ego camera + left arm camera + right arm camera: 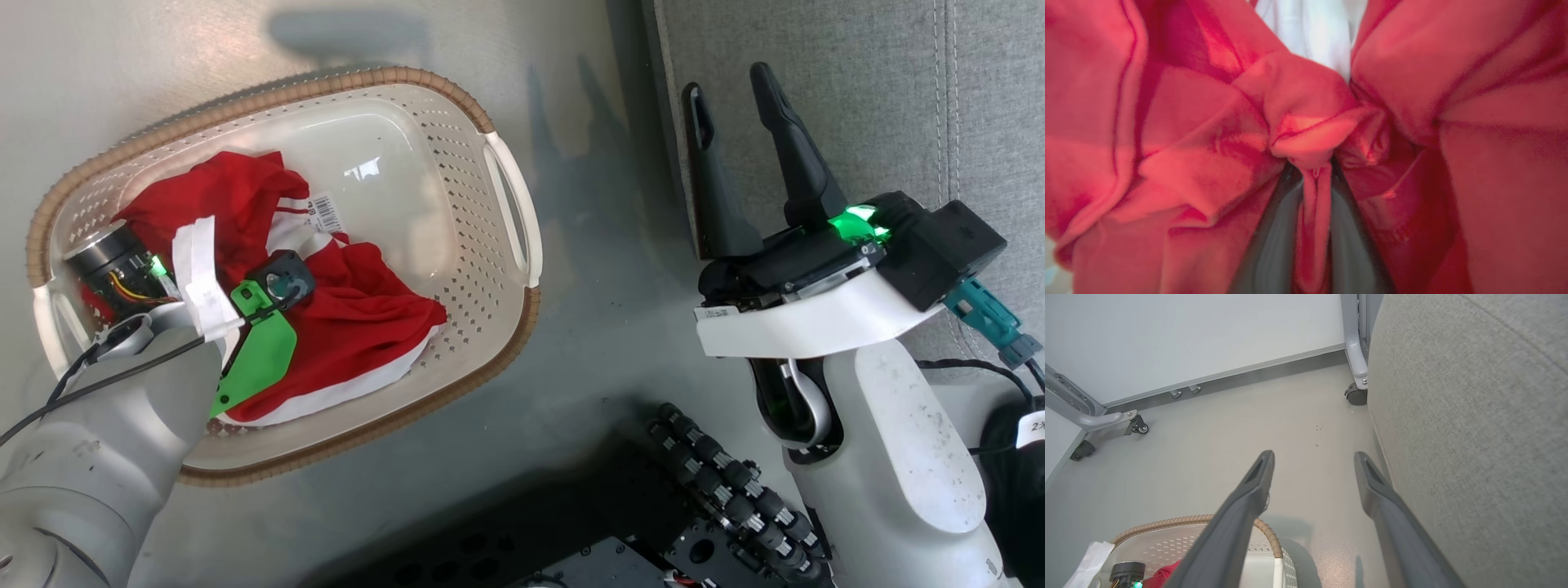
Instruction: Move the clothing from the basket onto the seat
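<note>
The clothing [359, 327] lies in the basket [424, 122], left of the seat [857, 98].

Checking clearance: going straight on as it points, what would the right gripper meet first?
Probably the bare floor: the right gripper, open, aims there, with the seat close beside its path; depth is unclear.

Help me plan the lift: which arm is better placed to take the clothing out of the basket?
Left. The left gripper is down in the basket with a fold of clothing pinched between its fingers. The right gripper stands open beside the seat, away from the basket.
</note>
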Motion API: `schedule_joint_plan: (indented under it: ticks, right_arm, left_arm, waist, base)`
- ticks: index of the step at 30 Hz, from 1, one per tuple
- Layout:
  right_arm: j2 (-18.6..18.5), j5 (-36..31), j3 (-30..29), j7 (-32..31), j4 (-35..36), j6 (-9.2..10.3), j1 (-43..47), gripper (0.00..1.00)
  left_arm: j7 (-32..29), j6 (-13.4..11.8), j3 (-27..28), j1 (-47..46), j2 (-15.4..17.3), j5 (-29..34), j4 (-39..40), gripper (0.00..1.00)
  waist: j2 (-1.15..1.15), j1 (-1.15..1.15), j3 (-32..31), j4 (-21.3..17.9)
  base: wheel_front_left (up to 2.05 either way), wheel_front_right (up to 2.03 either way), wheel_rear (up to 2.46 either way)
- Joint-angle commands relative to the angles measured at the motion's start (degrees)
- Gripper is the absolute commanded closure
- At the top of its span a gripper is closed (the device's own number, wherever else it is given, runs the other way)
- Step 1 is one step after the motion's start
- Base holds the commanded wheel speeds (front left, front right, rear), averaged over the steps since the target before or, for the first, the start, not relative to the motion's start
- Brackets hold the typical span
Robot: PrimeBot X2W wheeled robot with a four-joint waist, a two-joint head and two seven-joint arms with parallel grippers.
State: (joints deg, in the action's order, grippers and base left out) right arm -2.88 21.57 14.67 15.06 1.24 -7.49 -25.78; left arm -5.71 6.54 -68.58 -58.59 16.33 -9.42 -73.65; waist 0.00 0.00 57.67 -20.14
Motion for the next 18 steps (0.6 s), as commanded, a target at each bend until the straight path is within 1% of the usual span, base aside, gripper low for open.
schedule_joint_plan:
  ticks: [1,5,11,14,18]
  right_arm:
    - [-0.01,-0.51,-0.33,0.17,0.21,0.0,-0.44,0.0]
    - [-0.02,-1.47,-1.18,0.17,0.23,0.0,0.05,0.0]
    - [-0.04,-3.69,-2.54,0.17,-0.57,0.0,1.35,0.0]
    - [-0.05,-4.71,-3.34,0.17,-0.95,0.0,2.45,0.0]
    - [-0.07,-6.04,-4.49,0.17,-1.53,0.0,4.03,0.0]
  left_arm:
    - [1.1,-0.21,-0.3,-0.78,0.19,0.65,-0.15,1.0]
    - [4.59,-0.47,-0.93,-0.83,-0.83,0.94,0.13,1.0]
    - [10.3,0.01,-0.8,-0.78,-3.25,-0.4,0.84,1.0]
    - [13.27,0.29,0.21,0.12,-4.52,-2.19,1.21,1.0]
    - [17.06,0.48,2.93,1.36,-6.28,-6.05,2.03,1.0]
  waist:
    - [0.0,0.0,-0.57,0.4]
    - [0.0,0.0,-2.3,1.42]
    - [0.0,0.0,-6.86,3.71]
    - [0.0,0.0,-9.84,4.88]
    - [0.0,0.0,-13.83,6.74]
  base:
    - [0.0,0.0,0.0]
    - [0.0,0.0,0.0]
    - [0.0,0.0,0.0]
    - [0.0,0.0,0.0]
    - [0.0,0.0,0.0]
